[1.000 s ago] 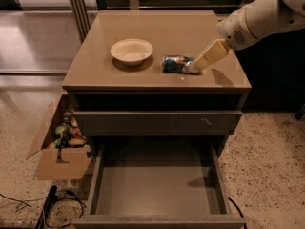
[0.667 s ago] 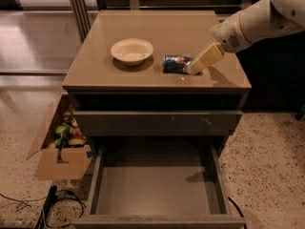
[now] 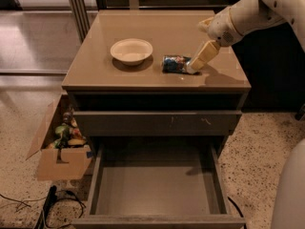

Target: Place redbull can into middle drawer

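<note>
One can (image 3: 175, 63) lies on its side on the cabinet surface (image 3: 119, 75), just right of the bowl (image 3: 131, 50). The drawer (image 3: 157, 190) stands pulled out below, under a closed drawer front (image 3: 157, 123). The hand (image 3: 193, 67) slants down from the right with its tip at the can's right end; it is open.
</note>
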Robot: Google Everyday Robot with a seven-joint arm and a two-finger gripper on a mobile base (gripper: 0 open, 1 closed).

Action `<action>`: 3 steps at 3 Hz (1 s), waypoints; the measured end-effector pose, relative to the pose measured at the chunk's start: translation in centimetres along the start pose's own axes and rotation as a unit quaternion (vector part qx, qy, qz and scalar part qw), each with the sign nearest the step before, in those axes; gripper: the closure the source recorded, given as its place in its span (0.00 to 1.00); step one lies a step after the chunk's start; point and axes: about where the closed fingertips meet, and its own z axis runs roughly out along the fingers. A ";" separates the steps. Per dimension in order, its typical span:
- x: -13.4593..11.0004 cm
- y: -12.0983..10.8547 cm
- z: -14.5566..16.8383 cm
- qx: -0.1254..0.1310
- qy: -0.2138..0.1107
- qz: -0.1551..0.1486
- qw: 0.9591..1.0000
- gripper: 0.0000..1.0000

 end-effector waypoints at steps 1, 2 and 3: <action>0.7 -0.5 0.4 -0.015 -0.001 -0.016 1.000 0.00; 1.4 -0.3 1.7 -0.032 -0.005 -0.011 0.999 0.00; 1.7 0.2 3.7 -0.047 -0.006 -0.001 0.999 0.00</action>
